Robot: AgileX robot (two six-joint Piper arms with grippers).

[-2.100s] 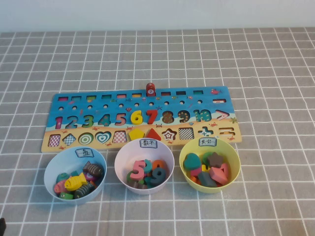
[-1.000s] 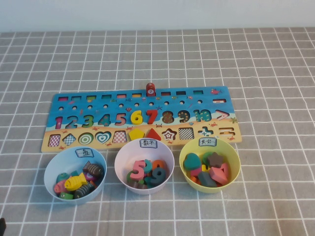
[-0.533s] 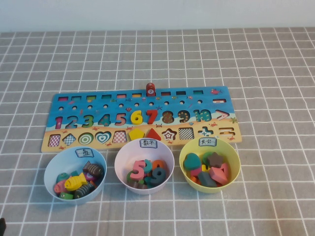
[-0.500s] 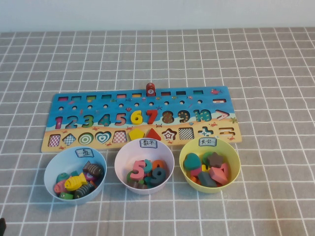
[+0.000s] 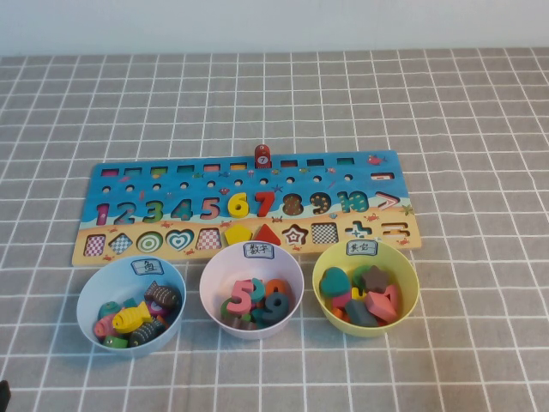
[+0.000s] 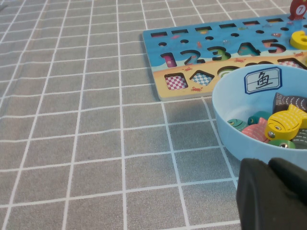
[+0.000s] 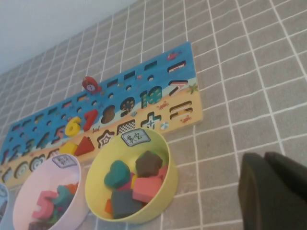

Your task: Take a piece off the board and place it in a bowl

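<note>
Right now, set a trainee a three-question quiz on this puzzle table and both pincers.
1. True or false: the small red piece stands at the far edge of the board.
2. Which bowl holds the fish? A pale blue bowl; B white-pink bowl; C yellow bowl.
3. Fill in: the right pincer, shut, sits off the table's near right by the ___ bowl, while the left pincer sits beside the pale blue one.

Key: 1 true; 2 A; 3 yellow.
</note>
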